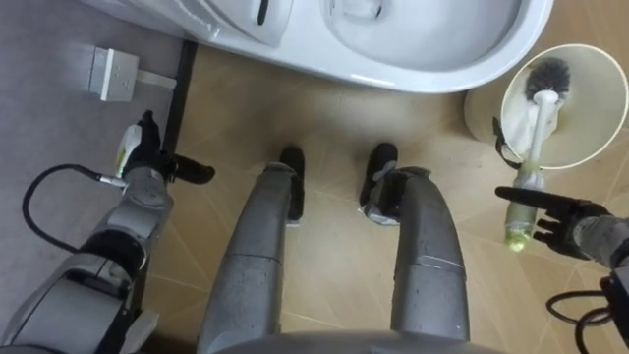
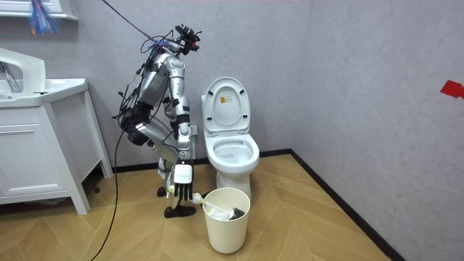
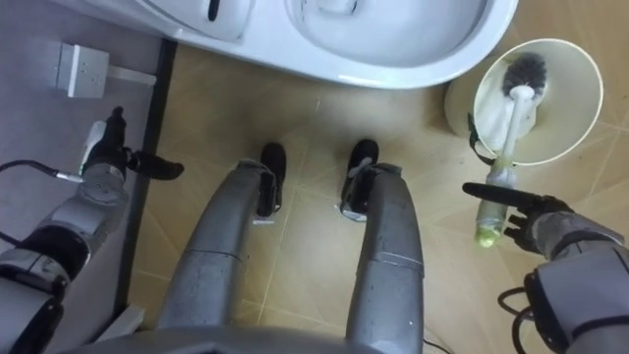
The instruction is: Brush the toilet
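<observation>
Fingers of my right hand [image 1: 565, 226] are open beside the brush [image 1: 536, 126] handle, its head just ahead of the hand in the bin [image 1: 600, 108], so I judge: close the fingers, lift straight clear of the rim, swing left over the toilet [image 1: 423, 69]; left hand [image 1: 145, 169] hangs slack.

Brush [image 1: 536, 126], white shaft, dark bristle head, yellow-green grip, head down inside bin [image 1: 607, 110], grip protruding over rim, toilet [image 1: 432, 64], white, lid raised, beside bin
</observation>
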Robot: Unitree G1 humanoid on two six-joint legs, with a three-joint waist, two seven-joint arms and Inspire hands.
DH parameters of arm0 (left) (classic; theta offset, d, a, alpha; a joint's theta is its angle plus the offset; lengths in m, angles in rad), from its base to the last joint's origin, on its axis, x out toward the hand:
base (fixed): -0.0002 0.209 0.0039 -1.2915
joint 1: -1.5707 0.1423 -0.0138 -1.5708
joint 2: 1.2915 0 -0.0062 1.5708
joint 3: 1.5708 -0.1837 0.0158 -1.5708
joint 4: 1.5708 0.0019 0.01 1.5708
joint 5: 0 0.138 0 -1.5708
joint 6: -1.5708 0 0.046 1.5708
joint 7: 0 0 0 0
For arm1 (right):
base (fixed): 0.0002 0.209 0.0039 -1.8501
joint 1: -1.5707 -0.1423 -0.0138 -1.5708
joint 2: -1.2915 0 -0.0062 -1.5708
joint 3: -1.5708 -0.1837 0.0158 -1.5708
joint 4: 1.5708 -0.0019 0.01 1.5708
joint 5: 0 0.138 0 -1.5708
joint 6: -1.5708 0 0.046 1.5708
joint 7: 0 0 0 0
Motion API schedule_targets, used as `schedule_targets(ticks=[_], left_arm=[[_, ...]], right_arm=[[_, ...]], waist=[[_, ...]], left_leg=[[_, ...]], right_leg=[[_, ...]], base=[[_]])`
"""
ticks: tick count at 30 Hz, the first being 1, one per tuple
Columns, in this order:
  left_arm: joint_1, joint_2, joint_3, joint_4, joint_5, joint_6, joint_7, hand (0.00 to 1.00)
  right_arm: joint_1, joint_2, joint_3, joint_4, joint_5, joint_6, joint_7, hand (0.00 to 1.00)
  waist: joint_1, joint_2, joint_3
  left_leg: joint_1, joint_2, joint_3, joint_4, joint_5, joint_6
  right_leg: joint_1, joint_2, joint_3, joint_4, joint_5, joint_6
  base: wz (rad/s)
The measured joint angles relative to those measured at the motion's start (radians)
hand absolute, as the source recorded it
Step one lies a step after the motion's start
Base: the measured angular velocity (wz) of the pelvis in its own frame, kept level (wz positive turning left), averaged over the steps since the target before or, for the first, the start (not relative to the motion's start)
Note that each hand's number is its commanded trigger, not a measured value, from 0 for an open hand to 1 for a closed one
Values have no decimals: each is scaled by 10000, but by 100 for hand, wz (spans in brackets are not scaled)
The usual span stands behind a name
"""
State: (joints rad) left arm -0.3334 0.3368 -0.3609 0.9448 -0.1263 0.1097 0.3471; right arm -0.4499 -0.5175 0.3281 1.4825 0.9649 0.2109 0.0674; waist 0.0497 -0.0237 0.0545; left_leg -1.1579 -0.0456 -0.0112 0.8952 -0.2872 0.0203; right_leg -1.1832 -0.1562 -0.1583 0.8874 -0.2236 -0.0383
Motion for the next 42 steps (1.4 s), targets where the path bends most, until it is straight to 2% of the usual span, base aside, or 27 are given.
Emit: schedule_targets(ticks=[8,9,12,15,19,26,33,37,42], left_arm=[[184,265,-175,-149,-9,5,5,0],[222,273,-175,-221,-3,6,5,0],[238,277,-176,-231,-3,17,5,0],[297,276,-179,-236,-5,62,6,0],[378,289,-221,-502,-14,146,201,0],[469,289,-258,-597,-9,140,343,0],[334,283,-269,-604,-3,142,335,0],[143,279,-372,-593,6,123,294,0],[42,279,-399,-647,48,8,97,0]], right_arm=[[25,22,37,2,165,0,17,0],[40,24,39,9,148,1,35,0],[105,23,36,17,126,-3,142,0],[262,19,88,16,112,1,202,0],[415,21,424,15,113,0,197,0],[405,43,444,11,109,-15,160,0],[144,46,745,7,-320,-23,44,0],[-76,26,1241,7,-317,-52,82,0],[-191,27,1292,8,-321,-58,120,0]], waist=[[7,6,-7],[10,8,-37],[12,10,-49],[29,28,-110],[99,29,-110],[187,34,-109],[400,30,-104],[447,35,-99],[441,64,-80]], left_leg=[[178,19,-6,105,-3,42],[213,19,-6,103,4,56],[349,21,-7,99,11,69],[385,20,-3,83,22,86],[368,20,6,77,28,98],[292,21,5,47,0,46],[-473,-31,31,300,24,96],[-933,-33,34,738,-136,91],[-1137,-41,82,952,-255,53]], right_leg=[[249,3,-37,-36,77,31],[292,5,-37,-56,86,43],[451,11,-40,-99,98,58],[501,17,-34,-136,117,72],[481,10,-27,-135,124,84],[395,15,-28,-133,121,81],[-433,-34,63,218,75,60],[-886,-92,70,653,-68,10],[-1121,-126,139,892,-180,23]], base=[[0],[0],[0],[0],[0],[0],[1],[0],[0]])
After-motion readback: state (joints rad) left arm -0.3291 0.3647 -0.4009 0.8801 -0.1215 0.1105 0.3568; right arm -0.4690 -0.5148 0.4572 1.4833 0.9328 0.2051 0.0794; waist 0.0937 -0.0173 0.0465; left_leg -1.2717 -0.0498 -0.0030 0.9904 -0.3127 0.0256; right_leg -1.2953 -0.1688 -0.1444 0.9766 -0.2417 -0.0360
